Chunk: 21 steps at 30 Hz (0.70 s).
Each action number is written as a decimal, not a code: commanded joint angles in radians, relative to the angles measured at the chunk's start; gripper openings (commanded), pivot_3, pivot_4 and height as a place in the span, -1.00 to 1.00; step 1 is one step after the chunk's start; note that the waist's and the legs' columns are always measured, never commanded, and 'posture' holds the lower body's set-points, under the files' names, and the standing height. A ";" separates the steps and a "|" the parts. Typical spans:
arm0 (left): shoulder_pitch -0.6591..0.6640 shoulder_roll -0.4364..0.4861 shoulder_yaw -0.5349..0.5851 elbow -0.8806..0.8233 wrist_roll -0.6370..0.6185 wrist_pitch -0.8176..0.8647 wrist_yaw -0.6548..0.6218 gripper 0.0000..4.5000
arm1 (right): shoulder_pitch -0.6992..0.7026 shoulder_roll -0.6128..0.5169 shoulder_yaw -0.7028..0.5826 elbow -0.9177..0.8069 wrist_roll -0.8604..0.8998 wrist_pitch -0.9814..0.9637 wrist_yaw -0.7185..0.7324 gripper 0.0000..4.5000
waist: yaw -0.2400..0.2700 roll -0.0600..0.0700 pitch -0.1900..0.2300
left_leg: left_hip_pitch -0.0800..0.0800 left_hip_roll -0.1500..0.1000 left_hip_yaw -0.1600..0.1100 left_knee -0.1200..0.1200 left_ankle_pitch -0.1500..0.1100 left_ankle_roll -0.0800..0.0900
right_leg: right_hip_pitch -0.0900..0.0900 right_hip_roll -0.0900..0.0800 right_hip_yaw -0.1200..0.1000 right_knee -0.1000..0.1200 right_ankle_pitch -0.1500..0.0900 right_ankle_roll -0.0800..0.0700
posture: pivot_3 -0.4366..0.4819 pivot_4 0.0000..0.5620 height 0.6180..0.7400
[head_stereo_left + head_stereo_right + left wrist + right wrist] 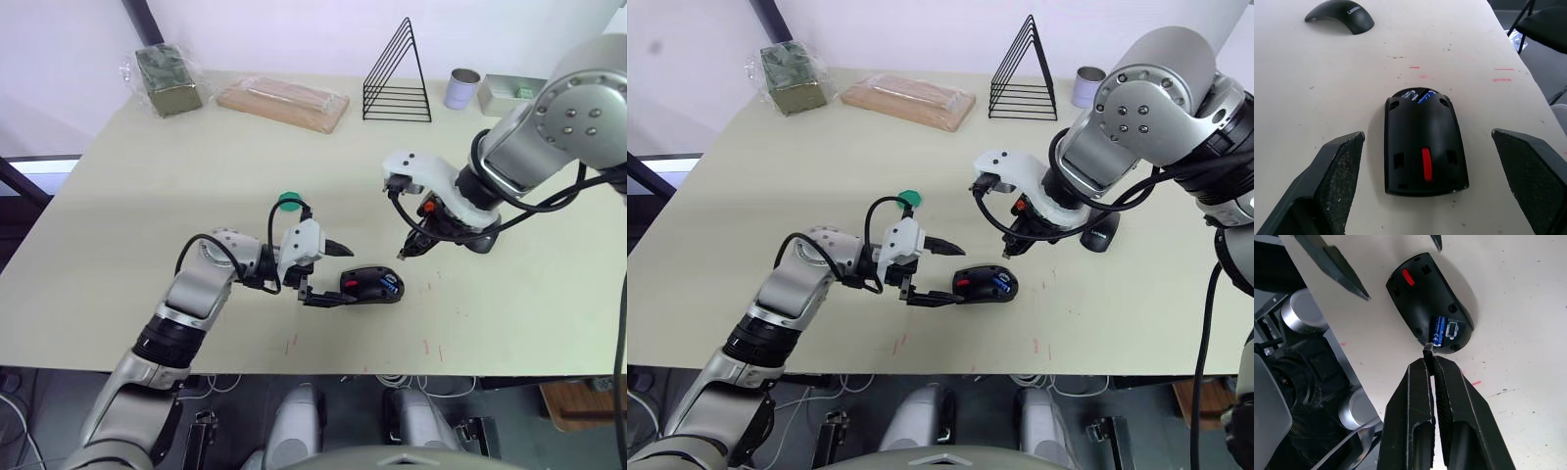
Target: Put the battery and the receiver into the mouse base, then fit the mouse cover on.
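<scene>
The black mouse base [370,286] lies near the table's front edge, red patch showing. The blue battery [1439,330] sits in its hollow at the end toward my right arm. My left gripper [333,274] is open, one finger on each side of the base's other end, not touching it. My right gripper [1431,363] hovers well above and behind the battery end, shut on a tiny silvery piece, the receiver [1427,349], which pokes out of its tips. The dark mouse cover [1342,17] lies on the table behind my right wrist, partly hidden in the eye views.
Along the far edge stand a wrapped green block [168,80], a wrapped tan slab [284,103], a black wire rack [397,78], a tin can [461,88] and a pale box [505,93]. A green cap [287,203] sits behind my left wrist.
</scene>
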<state>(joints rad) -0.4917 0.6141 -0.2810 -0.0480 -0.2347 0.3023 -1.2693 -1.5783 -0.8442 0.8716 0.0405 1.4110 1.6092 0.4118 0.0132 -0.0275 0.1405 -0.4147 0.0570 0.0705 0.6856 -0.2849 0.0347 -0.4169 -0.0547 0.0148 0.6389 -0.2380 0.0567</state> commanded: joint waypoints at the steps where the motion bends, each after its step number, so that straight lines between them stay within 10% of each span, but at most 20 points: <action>1: -0.025 -0.014 -0.010 0.009 0.020 -0.035 0.006 0.97 | 0.008 0.001 -0.015 0.000 -0.036 0.005 0.030 -1.00 | 0.000 0.000 0.000 | 0.000 0.000 0.000 0.000 0.000 0.000 | 0.000 0.000 0.000 0.000 0.000 0.000 | -0.05 -0.47 1.00; 21: -0.060 -0.092 -0.104 0.035 0.134 -0.056 0.057 0.97 | 0.101 0.001 -0.044 -0.019 -0.014 0.005 -0.021 -1.00 | 0.000 0.000 0.000 | 0.000 0.000 0.000 0.001 0.000 0.000 | 0.000 0.000 -0.001 0.002 0.000 0.000 | -0.05 -0.47 1.00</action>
<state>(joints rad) -0.5393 0.5256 -0.3740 0.0290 -0.1096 0.2430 -1.2223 -1.4708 -0.8257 0.8629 0.0350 1.3732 1.6094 0.4008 0.0132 -0.0277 0.1404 -0.4145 0.0571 0.0704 0.6863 -0.2848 0.0347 -0.4166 -0.0544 0.0136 0.6407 -0.2378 0.0571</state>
